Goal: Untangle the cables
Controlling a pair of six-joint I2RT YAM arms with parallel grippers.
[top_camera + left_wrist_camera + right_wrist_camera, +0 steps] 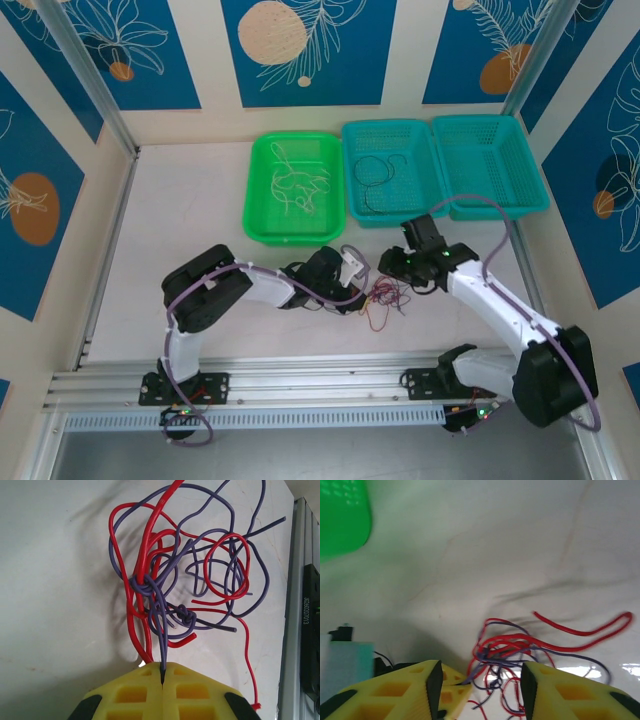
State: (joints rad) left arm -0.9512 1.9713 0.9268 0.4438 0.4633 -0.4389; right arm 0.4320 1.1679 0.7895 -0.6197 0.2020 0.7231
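A tangle of thin red and purple cables lies on the white table. It sits between the two grippers. My left gripper is shut, its yellow fingers pinching one purple cable that runs up into the knot. Beside it, a red cable passes under the left finger. My right gripper is open above the tangle, nothing between its fingers. From above, the left gripper is at the tangle's left and the right gripper is just right of it. The left gripper's yellow fingers appear in the right wrist view.
Three baskets stand in a row at the back. A green basket holds white cables, the middle teal basket holds a black cable, and the right teal basket has bare mesh. An aluminium rail runs along the near edge.
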